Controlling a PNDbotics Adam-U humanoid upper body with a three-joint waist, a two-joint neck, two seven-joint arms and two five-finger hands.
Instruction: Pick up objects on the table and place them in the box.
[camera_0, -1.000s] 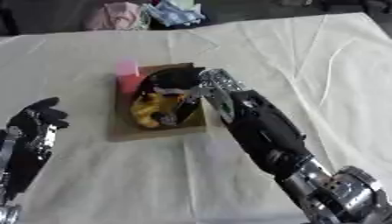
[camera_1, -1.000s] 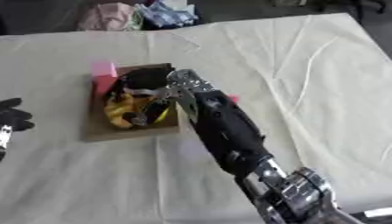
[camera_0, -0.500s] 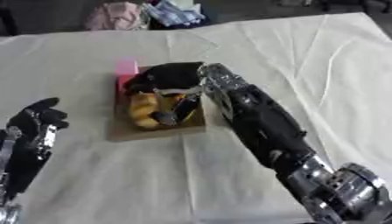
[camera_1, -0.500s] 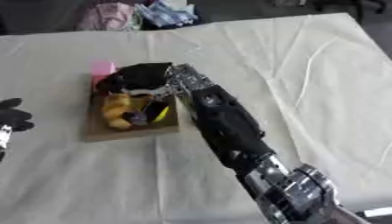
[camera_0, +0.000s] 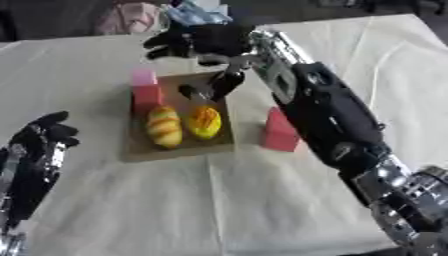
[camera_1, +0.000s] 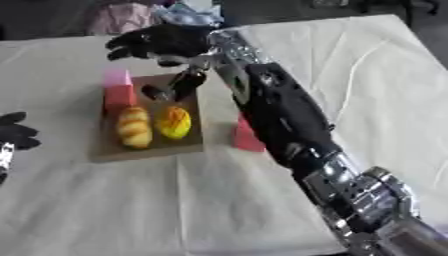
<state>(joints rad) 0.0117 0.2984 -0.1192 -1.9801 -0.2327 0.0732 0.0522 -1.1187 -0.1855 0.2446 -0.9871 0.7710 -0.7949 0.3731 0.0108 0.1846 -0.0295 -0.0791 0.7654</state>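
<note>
A flat brown cardboard box (camera_0: 178, 148) lies on the white tablecloth. In it are a striped yellow bread-like piece (camera_0: 164, 127) and a yellow-orange fruit (camera_0: 205, 122). A pink block (camera_0: 145, 92) stands at the box's left edge. A red block (camera_0: 280, 131) sits on the cloth just right of the box. My right hand (camera_0: 199, 40) hovers over the box's far edge with its fingers spread and nothing held. My left hand (camera_0: 40, 145) rests open at the lower left.
Pink cloth (camera_0: 128, 17) and blue cloth (camera_0: 198, 12) lie bunched at the table's far edge. My right arm (camera_0: 328, 115) crosses the table diagonally from the lower right, next to the red block. Bare tablecloth (camera_0: 219, 200) spreads in front of the box.
My right hand has risen off the box and moved toward the far edge, uncovering the bread piece and the fruit. The red block now shows beside the arm. The left hand stayed.
</note>
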